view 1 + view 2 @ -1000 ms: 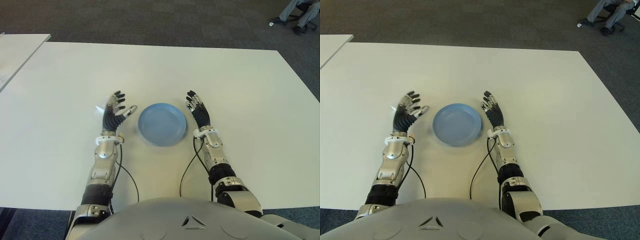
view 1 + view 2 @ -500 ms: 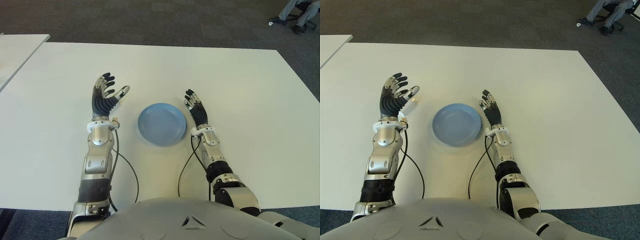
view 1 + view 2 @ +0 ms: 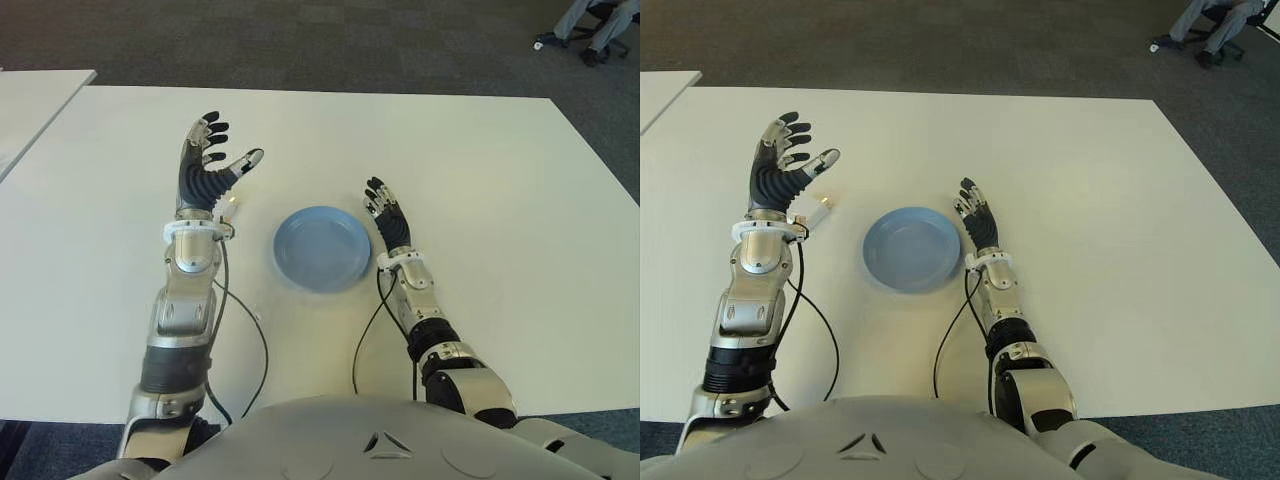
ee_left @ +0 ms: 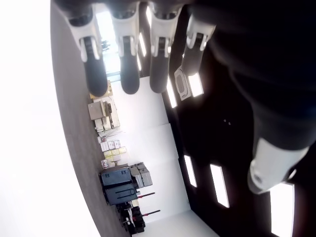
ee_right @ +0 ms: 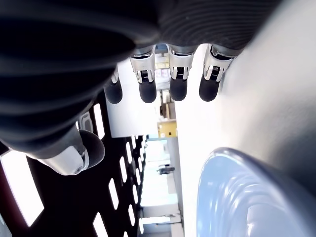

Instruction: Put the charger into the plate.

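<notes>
Since the earlier frames your left hand [image 3: 208, 160] has risen and moved farther out over the white table [image 3: 480, 180], uncovering the charger [image 3: 818, 212], which now shows as a small white block on the table just beneath and beside that wrist, on its plate side. You can see the left hand's fingers [image 4: 127, 59] spread wide with the thumb out, holding nothing; its wrist view shows only the straight fingers against the room beyond. The blue plate [image 3: 322, 247] lies between your two hands, near the charger but apart from it. Your right hand [image 3: 978, 219] has barely shifted and shows just beside the plate's right rim, fingers [image 5: 177, 74] extended and relaxed, grasping nothing. In its wrist view the plate's rim [image 5: 232, 192] sits close below the palm.
</notes>
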`<state>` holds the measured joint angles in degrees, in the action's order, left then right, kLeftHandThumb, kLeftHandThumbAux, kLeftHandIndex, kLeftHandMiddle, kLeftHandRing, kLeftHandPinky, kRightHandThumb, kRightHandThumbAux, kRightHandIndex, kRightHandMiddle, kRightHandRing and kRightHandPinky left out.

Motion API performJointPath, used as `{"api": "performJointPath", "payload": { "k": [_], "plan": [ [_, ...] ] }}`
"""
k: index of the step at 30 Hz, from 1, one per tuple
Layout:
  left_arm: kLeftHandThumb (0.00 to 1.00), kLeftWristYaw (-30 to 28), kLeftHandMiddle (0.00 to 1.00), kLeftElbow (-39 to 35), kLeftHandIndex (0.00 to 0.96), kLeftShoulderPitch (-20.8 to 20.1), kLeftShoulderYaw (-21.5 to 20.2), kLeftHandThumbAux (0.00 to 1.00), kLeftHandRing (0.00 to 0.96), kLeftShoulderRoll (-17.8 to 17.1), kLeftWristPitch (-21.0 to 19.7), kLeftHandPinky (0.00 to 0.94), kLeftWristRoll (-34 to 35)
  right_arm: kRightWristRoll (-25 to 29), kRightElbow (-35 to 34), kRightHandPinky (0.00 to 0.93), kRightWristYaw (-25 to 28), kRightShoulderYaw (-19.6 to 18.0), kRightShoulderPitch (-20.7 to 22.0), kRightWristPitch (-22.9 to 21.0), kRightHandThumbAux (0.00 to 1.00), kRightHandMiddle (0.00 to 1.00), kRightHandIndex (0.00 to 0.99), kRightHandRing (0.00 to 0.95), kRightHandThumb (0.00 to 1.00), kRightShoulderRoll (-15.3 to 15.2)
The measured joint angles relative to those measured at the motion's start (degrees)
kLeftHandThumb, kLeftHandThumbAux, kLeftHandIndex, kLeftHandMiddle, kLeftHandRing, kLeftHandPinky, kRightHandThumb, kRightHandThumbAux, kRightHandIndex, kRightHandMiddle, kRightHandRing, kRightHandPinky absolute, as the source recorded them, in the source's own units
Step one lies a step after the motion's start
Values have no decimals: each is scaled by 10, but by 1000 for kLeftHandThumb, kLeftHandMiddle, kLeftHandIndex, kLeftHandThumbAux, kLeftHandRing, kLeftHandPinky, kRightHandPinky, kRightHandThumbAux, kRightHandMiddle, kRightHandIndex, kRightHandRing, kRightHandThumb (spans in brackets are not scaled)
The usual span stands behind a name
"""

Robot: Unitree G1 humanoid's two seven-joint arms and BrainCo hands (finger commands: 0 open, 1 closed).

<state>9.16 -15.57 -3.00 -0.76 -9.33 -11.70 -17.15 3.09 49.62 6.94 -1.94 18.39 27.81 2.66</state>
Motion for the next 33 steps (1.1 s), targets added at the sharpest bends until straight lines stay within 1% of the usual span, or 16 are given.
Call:
{"api": "performJointPath", "payload": {
  "k": [2,5,8,9,11,13,15,19,24,28,33],
  "plan": [
    [358,0,203,3,126,-4,6,569,217,-15,3,244,-24,0,3,52,0,-2,1,3,559,72,55,51,0,1],
    [330,5,170,21,105,-15,17,557,179,-38,17,188,-63,1,7,50,-1,-5,2,6,554,72,54,52,0,1],
    [312,27,136,79,91,-43,29,549,144,-62,44,144,-100,1,9,50,-1,-6,5,7,549,73,53,53,0,3],
    [303,36,109,99,79,-52,33,544,114,-68,50,107,-109,1,8,50,-1,-7,6,9,547,74,52,54,0,3],
    [302,56,81,141,69,-70,41,535,81,-80,61,67,-126,1,7,50,-1,-7,6,9,545,76,52,54,0,5],
    [280,77,41,185,48,-87,49,522,41,-90,73,30,-144,1,7,50,-1,-7,7,10,544,77,52,55,0,6],
    [263,101,21,228,29,-104,64,502,21,-101,77,15,-170,1,7,51,-1,-7,7,10,545,79,53,55,0,7],
    [231,145,4,317,6,-136,107,460,4,-126,74,3,-239,1,8,55,-1,-8,8,10,546,82,55,57,0,8],
    [195,180,0,424,0,-167,163,415,0,-145,59,0,-313,1,16,58,-3,-11,10,10,546,87,58,60,0,11],
    [167,184,0,473,0,-174,189,380,0,-149,45,0,-334,2,20,58,-3,-14,12,10,545,90,62,62,0,12],
    [150,183,0,496,0,-176,201,349,0,-149,28,0,-336,1,21,56,-4,-16,13,11,543,91,62,63,0,12]
  ]
}}
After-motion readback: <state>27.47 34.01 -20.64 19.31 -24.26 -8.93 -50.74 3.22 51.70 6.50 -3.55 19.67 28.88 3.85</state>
